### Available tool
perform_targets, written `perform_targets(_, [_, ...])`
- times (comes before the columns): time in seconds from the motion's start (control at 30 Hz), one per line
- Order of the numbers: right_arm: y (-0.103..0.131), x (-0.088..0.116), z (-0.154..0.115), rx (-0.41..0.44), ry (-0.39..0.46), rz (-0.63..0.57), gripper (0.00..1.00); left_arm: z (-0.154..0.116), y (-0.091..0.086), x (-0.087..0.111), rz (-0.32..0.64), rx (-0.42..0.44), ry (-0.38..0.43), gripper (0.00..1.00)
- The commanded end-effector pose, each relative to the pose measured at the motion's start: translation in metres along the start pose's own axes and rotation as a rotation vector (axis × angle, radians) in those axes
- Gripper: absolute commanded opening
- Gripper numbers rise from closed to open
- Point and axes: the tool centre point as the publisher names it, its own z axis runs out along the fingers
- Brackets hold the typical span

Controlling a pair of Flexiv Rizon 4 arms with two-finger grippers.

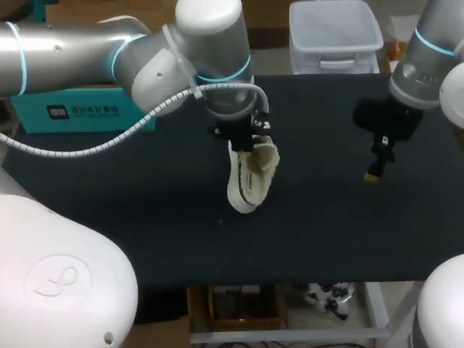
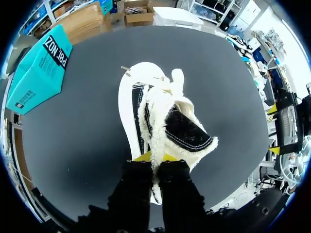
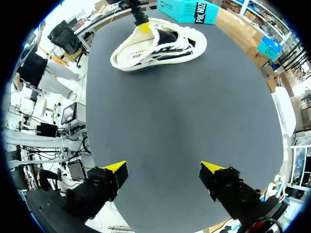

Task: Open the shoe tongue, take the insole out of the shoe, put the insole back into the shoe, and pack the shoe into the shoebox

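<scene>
A white shoe (image 1: 250, 177) with black stripes and a fleecy cream lining is held over the middle of the black table (image 1: 145, 217). My left gripper (image 1: 246, 139) holds its upper end. In the left wrist view the left gripper (image 2: 155, 158) is shut on the fleecy edge of the shoe (image 2: 160, 111) beside its dark opening, with the toe pointing away. My right gripper (image 1: 374, 172) hangs open over the table's right part, far from the shoe (image 3: 155, 43); nothing lies between the right gripper (image 3: 163, 170) fingers. The teal shoebox (image 1: 80, 110) stands open at the back left.
A clear plastic bin (image 1: 335, 32) with a lid stands behind the table's far edge. The teal shoebox (image 2: 39, 68) sits at the table's corner, well apart from the shoe. Bare black tabletop lies between the shoe and my right gripper.
</scene>
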Motion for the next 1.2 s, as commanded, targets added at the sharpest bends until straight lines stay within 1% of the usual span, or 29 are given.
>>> perform_targets(0.03, [-0.001,0.0,-0.001,-0.001,0.001,0.0,1.0,-0.029,-0.009,-0.023,0.078,-0.015,0.122,0.0])
perform_targets(0.17, [-0.001,0.0,-0.001,-0.001,0.001,0.0,1.0,-0.046,-0.025,-0.038,0.18,-0.037,0.164,0.0])
perform_targets(0.33, [-0.001,0.0,-0.001,-0.001,0.001,0.0,1.0,-0.066,-0.04,-0.053,0.327,-0.057,0.161,0.0])
perform_targets(0.47, [-0.001,0.0,-0.001,-0.001,0.001,0.0,1.0,-0.092,-0.054,-0.07,0.5,-0.051,0.13,0.0])
perform_targets(0.57, [-0.001,0.0,-0.001,-0.001,0.001,0.0,1.0,-0.109,-0.067,-0.087,0.593,-0.036,0.101,0.0])
perform_targets(0.67, [-0.001,0.0,-0.001,-0.001,0.001,0.0,1.0,-0.125,-0.08,-0.105,0.694,-0.039,0.086,0.0])
perform_targets(0.77, [-0.001,0.0,-0.001,-0.001,0.001,0.0,1.0,-0.138,-0.093,-0.121,0.769,-0.04,0.074,0.0])
perform_targets(0.8, [-0.001,0.0,-0.001,-0.001,0.001,0.0,1.0,-0.142,-0.096,-0.126,0.815,-0.048,0.071,0.0])
perform_targets(0.9, [-0.001,0.0,-0.001,-0.001,0.001,0.0,1.0,-0.151,-0.106,-0.136,0.852,-0.048,0.012,0.0])
perform_targets(0.97, [-0.001,0.0,-0.001,-0.001,0.001,0.0,1.0,-0.157,-0.11,-0.142,0.882,-0.044,-0.014,0.0])
perform_targets(1.2, [-0.001,0.0,-0.001,-0.001,0.001,0.0,1.0,-0.167,-0.121,-0.173,0.966,-0.06,-0.055,0.0])
